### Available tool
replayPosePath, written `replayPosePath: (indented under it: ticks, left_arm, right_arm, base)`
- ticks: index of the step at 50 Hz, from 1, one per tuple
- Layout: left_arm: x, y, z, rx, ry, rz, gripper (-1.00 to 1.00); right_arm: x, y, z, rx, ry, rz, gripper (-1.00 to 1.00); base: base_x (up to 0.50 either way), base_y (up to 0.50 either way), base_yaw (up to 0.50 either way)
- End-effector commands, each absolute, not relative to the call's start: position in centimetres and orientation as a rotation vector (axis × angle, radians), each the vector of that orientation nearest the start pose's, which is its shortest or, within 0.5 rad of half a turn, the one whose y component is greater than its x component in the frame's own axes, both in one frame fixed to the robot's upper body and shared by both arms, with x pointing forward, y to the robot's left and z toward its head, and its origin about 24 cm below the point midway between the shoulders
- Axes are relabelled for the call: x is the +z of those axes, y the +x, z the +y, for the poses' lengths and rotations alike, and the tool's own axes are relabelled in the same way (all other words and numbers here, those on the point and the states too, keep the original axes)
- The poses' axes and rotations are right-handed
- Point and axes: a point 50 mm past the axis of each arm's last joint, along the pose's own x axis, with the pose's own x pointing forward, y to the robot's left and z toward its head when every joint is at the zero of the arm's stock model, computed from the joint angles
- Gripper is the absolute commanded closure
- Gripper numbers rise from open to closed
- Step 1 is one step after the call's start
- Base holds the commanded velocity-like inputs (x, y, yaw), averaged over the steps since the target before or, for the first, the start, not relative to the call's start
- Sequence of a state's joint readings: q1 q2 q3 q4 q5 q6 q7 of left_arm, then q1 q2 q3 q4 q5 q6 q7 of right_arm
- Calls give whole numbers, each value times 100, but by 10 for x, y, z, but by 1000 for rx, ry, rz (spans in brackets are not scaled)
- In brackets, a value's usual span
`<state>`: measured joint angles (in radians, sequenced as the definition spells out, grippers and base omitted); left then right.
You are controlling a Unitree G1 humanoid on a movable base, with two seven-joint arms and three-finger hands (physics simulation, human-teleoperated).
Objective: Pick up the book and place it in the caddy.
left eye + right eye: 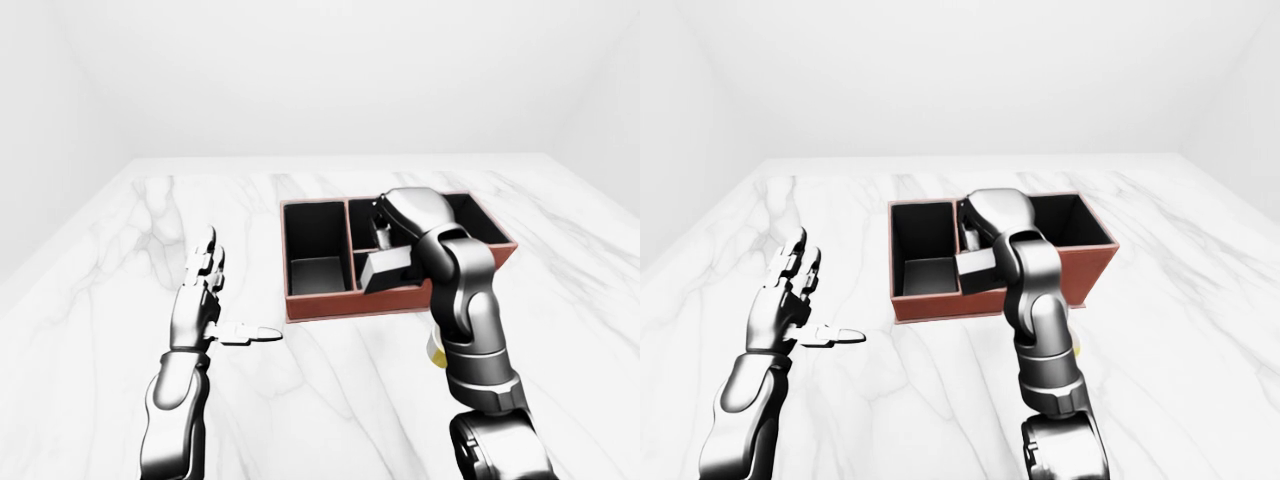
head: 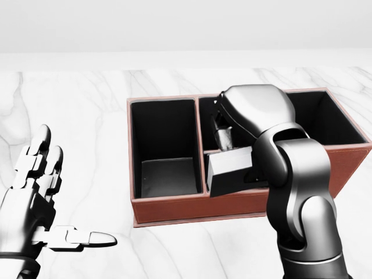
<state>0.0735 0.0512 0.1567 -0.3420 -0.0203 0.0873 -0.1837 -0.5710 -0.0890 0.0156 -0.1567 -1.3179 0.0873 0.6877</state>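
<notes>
The caddy (image 2: 174, 210) is a red-brown box with black compartments, lying on the marble table in the middle of the head view. The book (image 2: 229, 171) is a grey block, tilted, above the lower middle compartment, not yet in it. My right hand (image 2: 224, 139) hangs over that compartment. Its fingers (image 2: 222, 135) reach down onto the book's top edge and look closed on it, though the palm and forearm hide most of them. My left hand (image 2: 67, 195) is open, fingers spread and thumb pointing right. It hovers over the table left of the caddy.
The white marble table (image 1: 120, 260) runs to a top edge against a plain white wall. The caddy's large left compartment (image 2: 165, 145) and right compartment (image 2: 325, 119) hold nothing. A small yellow thing (image 1: 436, 350) peeks out behind my right forearm on the table.
</notes>
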Motion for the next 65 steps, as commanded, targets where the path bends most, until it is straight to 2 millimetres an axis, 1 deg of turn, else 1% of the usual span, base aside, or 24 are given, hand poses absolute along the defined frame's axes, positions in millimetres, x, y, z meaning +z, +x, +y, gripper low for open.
replayPosePath:
  ticks: [1,9,14,31,34,41,48,51,60,65]
  left_arm:
    - [96,233,187,-23,76,-174,-100]
    - [98,231,188,-23,76,-185,-100]
    - [98,231,188,-23,75,-183,-100]
    - [96,233,188,-20,75,-176,-100]
    - [99,232,189,-19,75,-188,-100]
    - [99,232,189,-20,75,-186,-100]
    - [99,231,189,-20,75,-188,-100]
    - [97,232,189,-19,74,-179,-100]
    - [98,232,188,-23,76,-184,-100]
    - [97,233,188,-23,75,-178,-100]
  right_arm:
    - [206,321,-114,148,-1427,-196,100]
    - [209,324,-113,128,-1398,-233,100]
    - [213,325,-114,100,-1408,-252,100]
    - [218,327,-115,45,-1437,-272,100]
    - [217,327,-114,38,-1435,-278,100]
    - [211,328,-113,32,-1421,-282,100]
    - [196,333,-113,18,-1402,-280,100]
    - [194,335,-115,1,-1408,-277,100]
    - [189,339,-125,-30,-1414,-263,100]
    - [193,339,-129,-50,-1429,-264,100]
  base:
    - [0,0,0]
    - [0,0,0]
    - [0,0,0]
    - [0,0,0]
    - [0,0,0]
    - [0,0,0]
    - [0,0,0]
    - [0,0,0]
    - [0,0,0]
    - [0,0,0]
